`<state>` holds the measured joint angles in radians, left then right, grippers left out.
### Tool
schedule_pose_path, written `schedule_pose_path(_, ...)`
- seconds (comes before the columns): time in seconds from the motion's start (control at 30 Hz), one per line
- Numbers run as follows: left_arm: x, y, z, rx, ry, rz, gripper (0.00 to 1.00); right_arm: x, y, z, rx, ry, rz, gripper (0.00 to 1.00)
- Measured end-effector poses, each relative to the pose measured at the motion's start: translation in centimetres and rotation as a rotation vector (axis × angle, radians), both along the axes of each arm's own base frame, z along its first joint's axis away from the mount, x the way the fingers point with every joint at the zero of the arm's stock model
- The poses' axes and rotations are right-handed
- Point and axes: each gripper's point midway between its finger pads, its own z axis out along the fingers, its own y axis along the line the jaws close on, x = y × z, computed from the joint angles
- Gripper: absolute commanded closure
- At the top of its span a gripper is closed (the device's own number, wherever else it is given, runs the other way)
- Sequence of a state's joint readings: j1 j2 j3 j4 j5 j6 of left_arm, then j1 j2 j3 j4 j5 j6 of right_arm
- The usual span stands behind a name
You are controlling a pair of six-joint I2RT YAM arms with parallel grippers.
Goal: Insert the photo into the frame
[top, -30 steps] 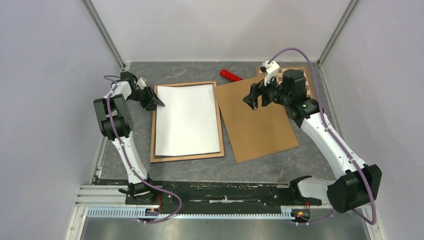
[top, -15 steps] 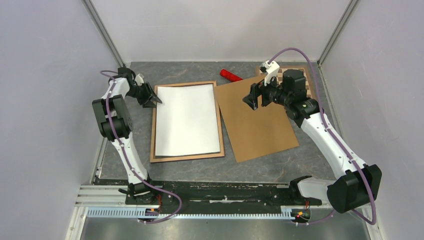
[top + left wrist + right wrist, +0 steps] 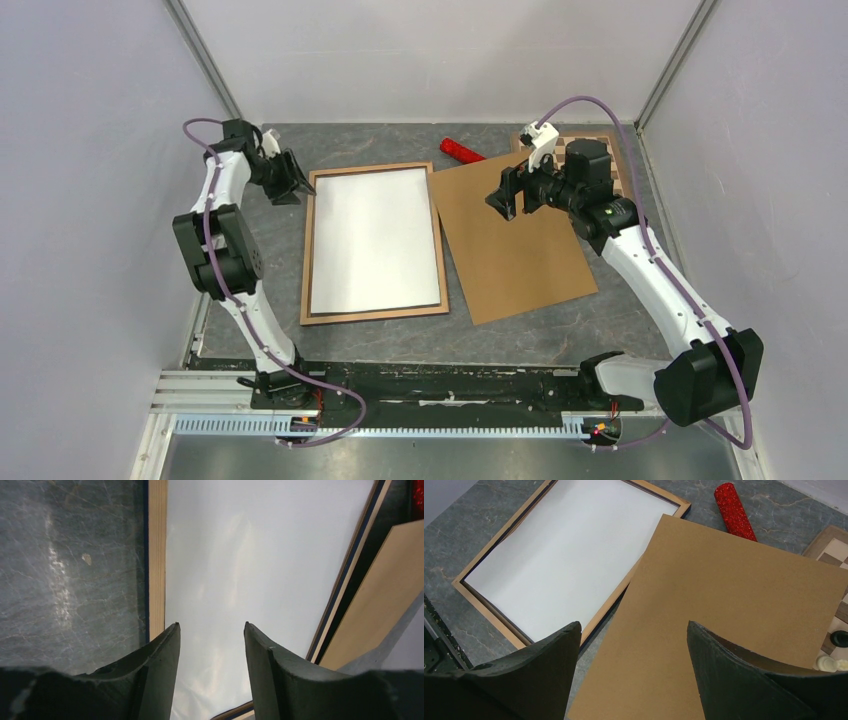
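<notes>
Overhead, a dark grey marbled table [image 3: 560,335] sits between plain pale walls [image 3: 90,200], with metal corner posts rising at the back. The frame [image 3: 307,250] lies flat left of centre, a thin rectangle with its light wood face up and a dark inner lip showing. Inside it lies the photo [image 3: 372,240], white reverse up, smooth and faintly glossy; it looks seated within the lip, though whether every edge has dropped flat is hard to judge. Just right of the frame rests a matte brown fibreboard panel [image 3: 510,240], angled, its far-left corner overlapping the frame's right rail. Behind it lies a glittery red cylinder [image 3: 461,151], and a wooden chessboard [image 3: 835,550] in the far right corner is largely hidden by the right arm. The left gripper [image 3: 303,186] hovers at the frame's far-left corner, fingers apart with nothing between them. The right gripper [image 3: 503,207] hangs above the panel, spread wide and empty.
</notes>
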<state>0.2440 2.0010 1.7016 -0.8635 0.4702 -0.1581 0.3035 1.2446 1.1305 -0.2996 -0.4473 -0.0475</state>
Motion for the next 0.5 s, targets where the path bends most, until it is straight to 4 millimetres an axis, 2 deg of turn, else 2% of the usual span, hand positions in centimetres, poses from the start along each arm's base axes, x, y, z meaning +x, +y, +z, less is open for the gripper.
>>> schedule_pose_path(0.17, -2.8, -1.8, -0.5, 0.001, 0.022, -0.050, 0.41, 0.0, -0.1, -0.2, -0.013, -0.013, 0.007, 0.20)
schedule_pose_path(0.5, -10.9, -4.7, -2.1, 0.092, 0.010, -0.343, 0.40, -1.0, 0.1, -3.4, -0.056, 0.002, 0.077, 0.20)
